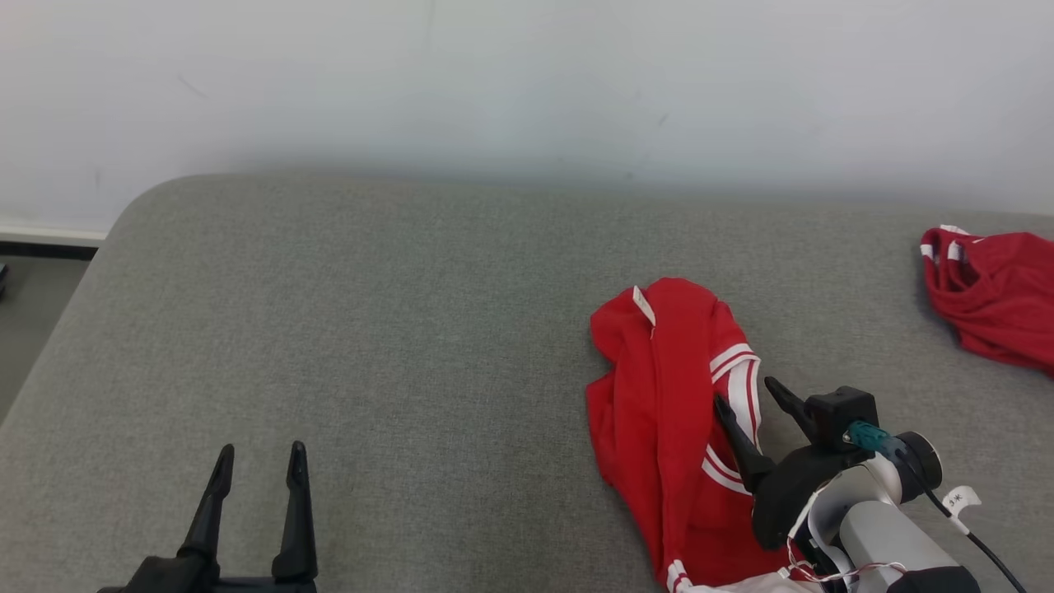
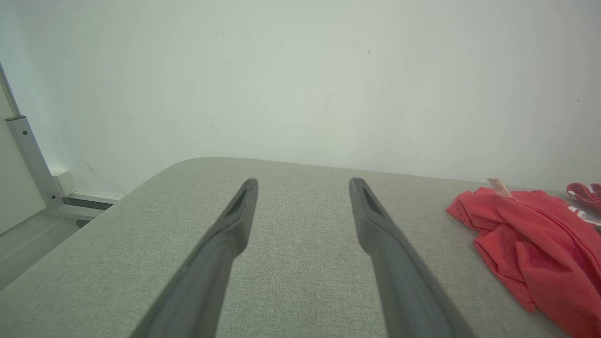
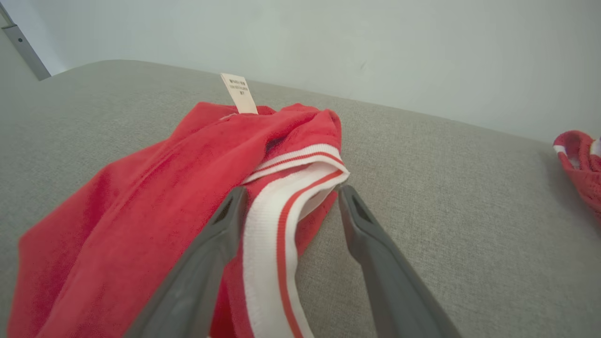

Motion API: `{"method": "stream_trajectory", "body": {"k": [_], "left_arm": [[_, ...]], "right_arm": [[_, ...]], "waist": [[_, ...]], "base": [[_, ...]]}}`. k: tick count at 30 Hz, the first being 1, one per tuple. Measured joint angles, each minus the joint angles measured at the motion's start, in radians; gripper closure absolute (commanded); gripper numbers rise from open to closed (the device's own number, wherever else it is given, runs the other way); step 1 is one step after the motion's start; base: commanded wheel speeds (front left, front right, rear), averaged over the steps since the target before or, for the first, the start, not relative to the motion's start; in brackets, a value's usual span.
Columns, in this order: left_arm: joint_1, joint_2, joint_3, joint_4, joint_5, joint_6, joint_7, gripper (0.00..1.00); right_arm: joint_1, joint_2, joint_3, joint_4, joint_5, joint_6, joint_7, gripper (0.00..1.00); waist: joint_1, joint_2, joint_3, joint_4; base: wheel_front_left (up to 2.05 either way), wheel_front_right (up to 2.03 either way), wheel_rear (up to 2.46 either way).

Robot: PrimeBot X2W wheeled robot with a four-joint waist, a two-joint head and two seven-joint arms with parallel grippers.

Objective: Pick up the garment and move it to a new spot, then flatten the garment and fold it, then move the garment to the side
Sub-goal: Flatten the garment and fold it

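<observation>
Right pincer (image 3: 291,191) jaws wide apart, gripping nothing, straddling white striped hem (image 3: 265,244) of red garment (image 3: 141,197), probably lined up to pinch it. Left pincer (image 1: 262,447) spread, empty; garment well to its right.

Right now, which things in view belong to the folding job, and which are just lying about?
Job: red garment; right gripper, open astride its striped band; left gripper, open.
Lying about: second red garment at the far right.
</observation>
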State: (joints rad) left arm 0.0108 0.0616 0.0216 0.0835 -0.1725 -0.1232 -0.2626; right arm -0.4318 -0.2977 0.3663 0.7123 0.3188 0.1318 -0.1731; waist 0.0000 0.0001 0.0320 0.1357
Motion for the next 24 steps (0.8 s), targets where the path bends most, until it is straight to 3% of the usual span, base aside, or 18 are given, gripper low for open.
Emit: {"method": "stream_trajectory", "body": {"k": [2,3,4,8,11,19,23,24], "left_arm": [[-0.007,-0.002,-0.012,0.002,0.000,0.000,0.000,0.00],[-0.016,-0.003,-0.017,0.005,0.000,0.000,0.000,0.00],[-0.019,-0.004,-0.018,0.006,0.000,0.000,0.000,0.00],[-0.022,-0.005,-0.008,0.015,-0.002,0.000,0.000,0.00],[-0.022,-0.005,-0.001,0.026,-0.003,-0.001,0.000,0.00],[-0.023,-0.006,-0.009,0.037,-0.003,-0.002,0.000,0.00],[-0.032,-0.007,-0.013,0.038,-0.003,-0.002,0.000,0.00],[-0.031,-0.007,-0.013,0.039,-0.003,-0.003,0.000,0.00]], "right_arm": [[-0.023,0.004,0.012,0.055,0.019,0.000,0.003,0.00],[-0.040,0.011,0.030,0.088,0.050,0.000,-0.008,0.60],[-0.049,0.012,0.040,0.101,0.062,0.000,-0.013,1.00],[-0.090,0.002,0.067,0.129,0.079,0.000,-0.055,1.00],[-0.121,-0.040,0.061,0.140,0.081,0.000,-0.075,1.00],[-0.189,-0.188,-0.009,0.187,0.032,0.000,-0.087,1.00],[-0.202,-0.209,-0.079,0.257,-0.002,0.000,-0.079,1.00],[-0.198,-0.203,-0.086,0.281,-0.013,0.000,-0.069,0.85]], "waist": [[0.0000,0.0000,0.010,0.010],[0.0000,0.0000,0.020,0.019],[0.0001,-0.0001,0.025,0.022],[0.0001,0.0000,0.034,0.019],[0.0001,0.0000,0.029,0.006],[0.0000,0.0000,0.018,-0.004],[0.0000,-0.0001,0.023,0.005],[0.0000,0.0000,0.023,0.006]], "base": [[0.00,0.00,0.00],[0.00,0.00,0.00],[0.00,0.00,0.00],[0.00,0.00,0.00],[0.00,0.00,0.00],[0.00,0.00,0.00],[0.00,0.00,0.00],[0.00,0.00,0.00]]}}
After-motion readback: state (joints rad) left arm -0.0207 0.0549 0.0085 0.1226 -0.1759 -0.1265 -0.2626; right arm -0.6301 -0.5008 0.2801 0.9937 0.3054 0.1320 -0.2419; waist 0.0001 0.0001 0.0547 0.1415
